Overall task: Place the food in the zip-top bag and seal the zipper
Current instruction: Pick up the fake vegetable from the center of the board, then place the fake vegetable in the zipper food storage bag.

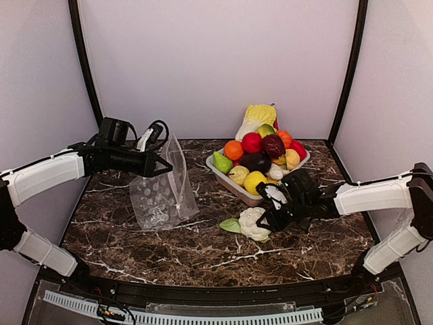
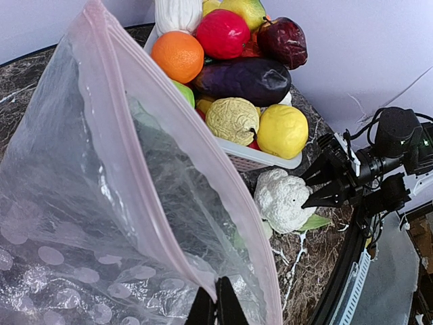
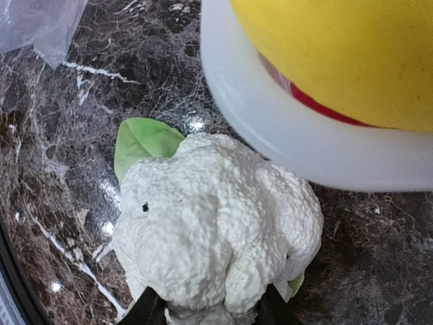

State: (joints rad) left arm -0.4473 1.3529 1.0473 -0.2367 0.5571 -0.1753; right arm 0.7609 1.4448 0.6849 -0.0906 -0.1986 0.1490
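Observation:
The zip-top bag (image 1: 162,193) is clear with white dots and hangs upright at the left, its bottom near the table. My left gripper (image 1: 162,166) is shut on its pink zipper (image 2: 169,156); the mouth gapes open in the left wrist view, with my gripper (image 2: 216,298) pinching one lip. The white cauliflower (image 1: 252,222) with green leaves lies on the table in front of the tray. My right gripper (image 1: 267,218) is closed around its near end, fingers pressed on both sides (image 3: 208,308). The lemon (image 1: 254,181) and the dark purple piece (image 1: 273,145) sit in the tray.
A pale tray (image 1: 230,184) at the back centre is heaped with toy produce: orange, red fruit, eggplant, pear, cabbage. Its rim (image 3: 270,135) is just beyond the cauliflower. Grey walls close in the dark marble table on three sides.

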